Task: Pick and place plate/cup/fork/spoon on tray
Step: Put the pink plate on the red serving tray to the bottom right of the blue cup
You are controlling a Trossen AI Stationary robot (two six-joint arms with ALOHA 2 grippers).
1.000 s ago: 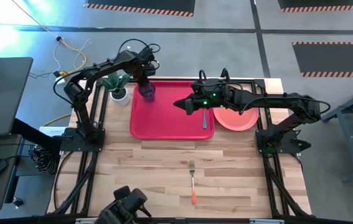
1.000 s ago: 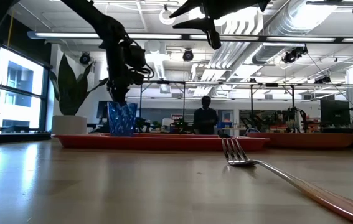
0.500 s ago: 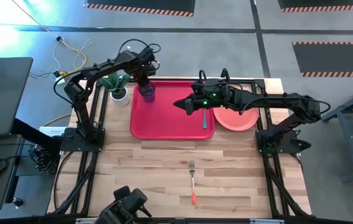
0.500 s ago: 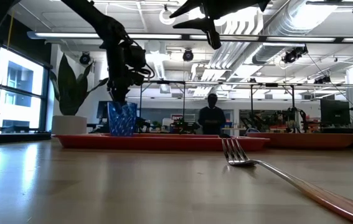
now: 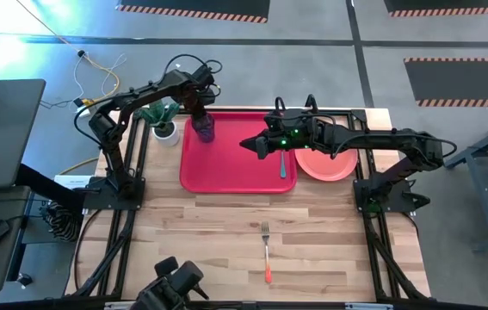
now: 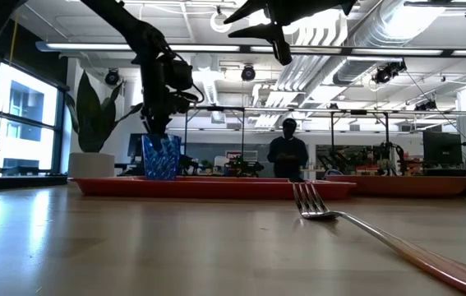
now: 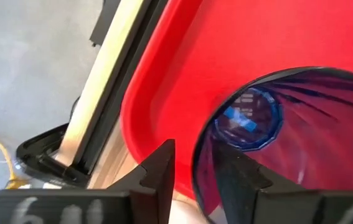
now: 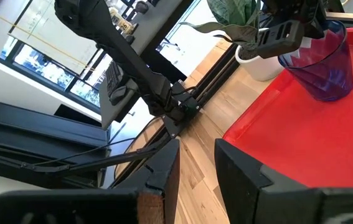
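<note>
The cup stands upright on the red tray, in the tray's corner at about 11 o'clock. It is blue-purple and see-through. The left gripper is right at the cup. Its fingers are a little apart, one on each side of the cup's rim, so the rim sits between them. In the low view the cup sits flat on the tray with the left gripper still at its rim, opening to let go.

The spoon lies on the tray near its 3 o'clock edge. The right gripper hangs in the air above the tray, just beside the spoon. Its fingers are a little apart and hold nothing.

The plate is pink and lies on the table just beside the tray, at the tray's 3 o'clock side. The right arm reaches over it.

The fork lies alone on the wooden table, well apart from the tray, at about 6 o'clock from it.

A white pot with a green plant stands just beside the tray, at 9 o'clock from the cup.

A person stands far back in the room.
</note>
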